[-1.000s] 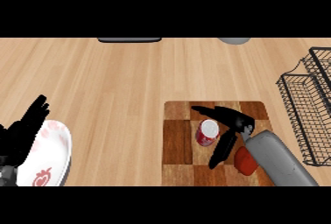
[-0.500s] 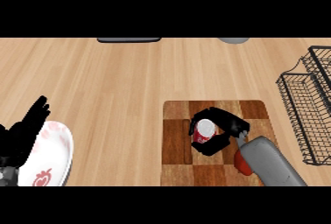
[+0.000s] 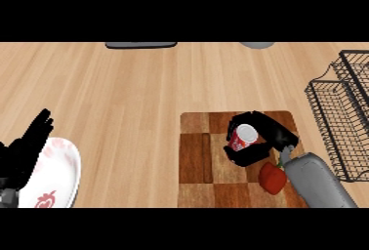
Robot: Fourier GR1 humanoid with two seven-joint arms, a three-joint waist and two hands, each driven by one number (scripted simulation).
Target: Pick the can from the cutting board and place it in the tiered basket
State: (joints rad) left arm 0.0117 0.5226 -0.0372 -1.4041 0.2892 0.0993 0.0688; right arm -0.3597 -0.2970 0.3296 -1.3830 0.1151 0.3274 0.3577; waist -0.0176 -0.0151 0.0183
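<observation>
Counter (image 3: 130, 88) on my feed carries one basket (image 3: 338, 112) at the right edge, one board (image 3: 198, 161) in the middle, one plate (image 3: 61, 166) at lower left, one pepper (image 3: 272, 178) and one can (image 3: 245, 136). Two hands show: the left hand (image 3: 25, 151) rests open at the plate's left rim, and the right hand (image 3: 270, 128) has its fingers and thumb curled round the can. I see the can over the board's upper right part, inside that hand, just above the pepper and well apart from the basket.
</observation>
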